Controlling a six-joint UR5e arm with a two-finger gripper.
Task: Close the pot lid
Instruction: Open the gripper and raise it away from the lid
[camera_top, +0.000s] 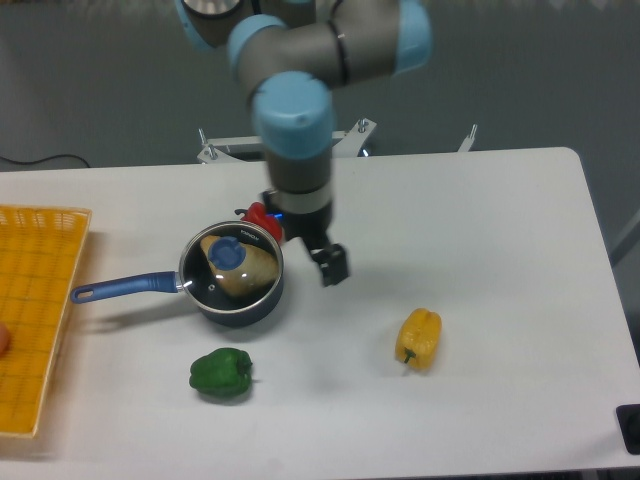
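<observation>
Glass lid (229, 262) on one pot (233, 285), two peppers (221, 371) nearby, one hand (322, 262) beside it, grip unclear.

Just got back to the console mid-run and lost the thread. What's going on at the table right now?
The lid is sitting on the pot, with something yellowish visible through the glass. The arm's tool hangs just right of the pot, holding nothing and touching neither pot nor lid; whether its fingers are open is hard to tell. A red object sits behind the pot, a green pepper in front, a yellow pepper to the right, and a yellow basket at the left edge.
</observation>
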